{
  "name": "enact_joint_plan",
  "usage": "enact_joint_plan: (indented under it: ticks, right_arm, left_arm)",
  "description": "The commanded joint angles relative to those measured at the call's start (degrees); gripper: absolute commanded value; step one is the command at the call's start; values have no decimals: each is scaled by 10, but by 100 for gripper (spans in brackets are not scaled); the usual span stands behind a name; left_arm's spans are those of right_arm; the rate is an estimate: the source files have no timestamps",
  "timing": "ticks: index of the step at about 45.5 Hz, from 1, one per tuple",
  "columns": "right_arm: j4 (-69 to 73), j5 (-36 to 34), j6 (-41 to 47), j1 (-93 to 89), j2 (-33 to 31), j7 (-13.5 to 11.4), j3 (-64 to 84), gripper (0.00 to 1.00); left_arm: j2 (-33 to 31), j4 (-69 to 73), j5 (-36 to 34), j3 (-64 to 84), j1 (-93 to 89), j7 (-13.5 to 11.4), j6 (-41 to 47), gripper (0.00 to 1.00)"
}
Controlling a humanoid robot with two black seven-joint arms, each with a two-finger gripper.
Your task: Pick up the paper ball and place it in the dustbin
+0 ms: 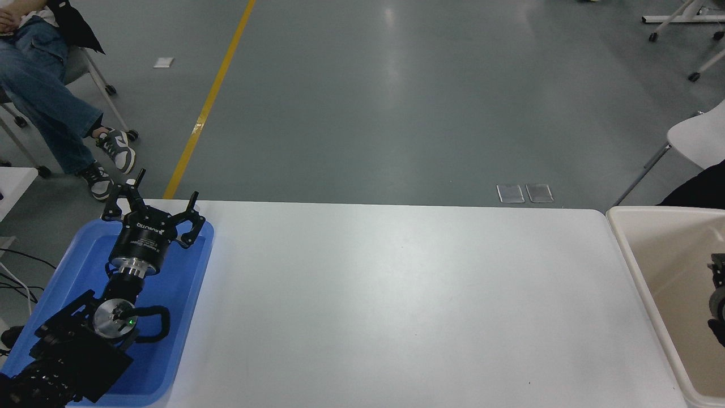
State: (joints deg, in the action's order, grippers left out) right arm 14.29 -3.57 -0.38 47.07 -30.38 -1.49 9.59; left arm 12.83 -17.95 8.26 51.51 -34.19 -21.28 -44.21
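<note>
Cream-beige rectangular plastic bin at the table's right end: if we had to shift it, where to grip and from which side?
Take the cream-beige rectangular plastic bin by its thick rounded rim on the wall beside the white table, from above, jaws straddling the rim. The walls look smooth and no handle shows, so the rim is likely the only grippable edge.
</note>
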Motion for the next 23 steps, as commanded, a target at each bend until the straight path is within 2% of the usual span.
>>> enact_joint_plan:
  ticks: [1, 12, 17, 23]
  right_arm:
    - [86, 12, -1, 128, -7, 0, 119, 100]
    - [144, 75, 0, 181, -4, 0, 161, 100]
    - [166, 79, 0, 190, -4, 0, 147, 100]
    - [179, 72, -6, 174, 0, -1, -11, 100]
  left_arm:
    - [0, 0, 0, 0, 0, 0, 0, 100]
    - [0, 0, 0, 0, 0, 0, 0, 100]
    - [0, 0, 0, 0, 0, 0, 0, 100]
    - [0, 0, 0, 0, 0, 0, 0, 100]
